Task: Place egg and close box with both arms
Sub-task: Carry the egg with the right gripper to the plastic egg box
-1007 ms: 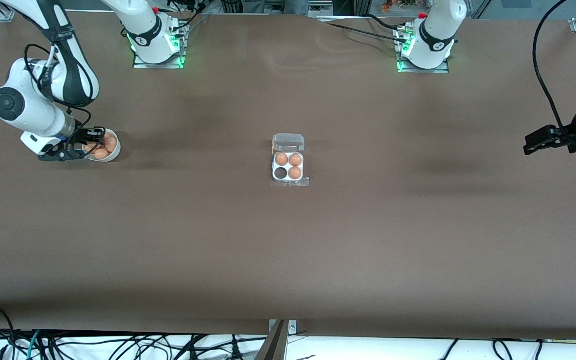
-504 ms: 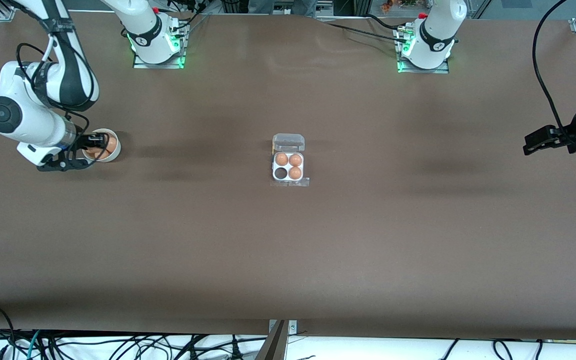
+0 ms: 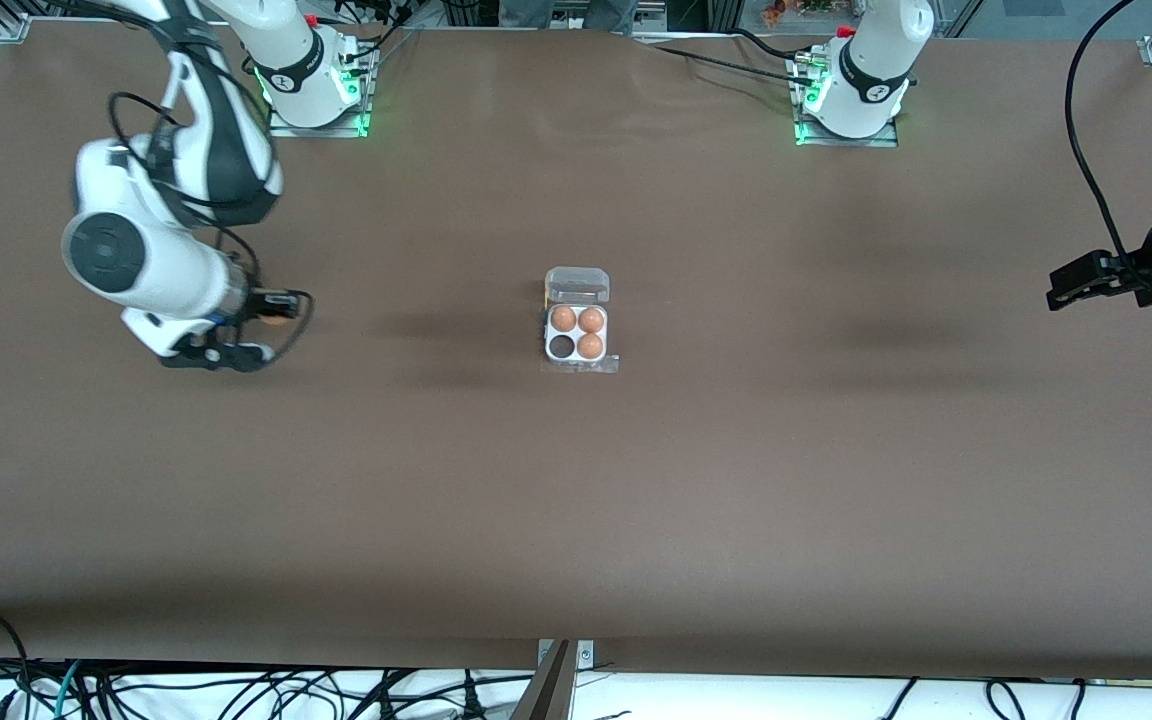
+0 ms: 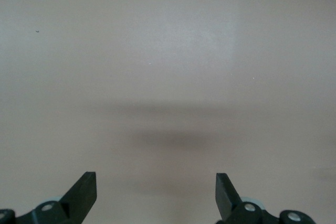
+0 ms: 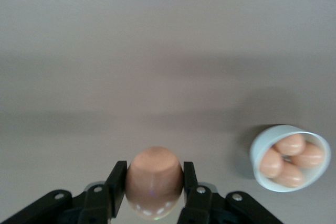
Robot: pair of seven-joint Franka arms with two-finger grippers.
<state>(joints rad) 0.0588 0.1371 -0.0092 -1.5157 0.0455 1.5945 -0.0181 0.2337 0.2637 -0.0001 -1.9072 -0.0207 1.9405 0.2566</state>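
Observation:
The clear box (image 3: 577, 345) lies at the table's middle with its lid (image 3: 577, 284) open. It holds three brown eggs, and one cell (image 3: 562, 346) nearer the front camera is empty. My right gripper (image 3: 266, 322) hangs over bare table toward the right arm's end, shut on a brown egg (image 3: 277, 319). In the right wrist view the egg (image 5: 154, 182) sits between both pads of that gripper (image 5: 154, 167). My left gripper (image 3: 1076, 283) waits open over the left arm's end of the table, with nothing between its fingers (image 4: 86, 190).
A round white bowl (image 5: 261, 145) with several more eggs stands on the table near the right gripper. The right arm hides it in the front view. Cables run along the table's edge nearest the front camera.
The right gripper has lifted an egg out of the bowl and carried it toward the box. The left arm has not moved.

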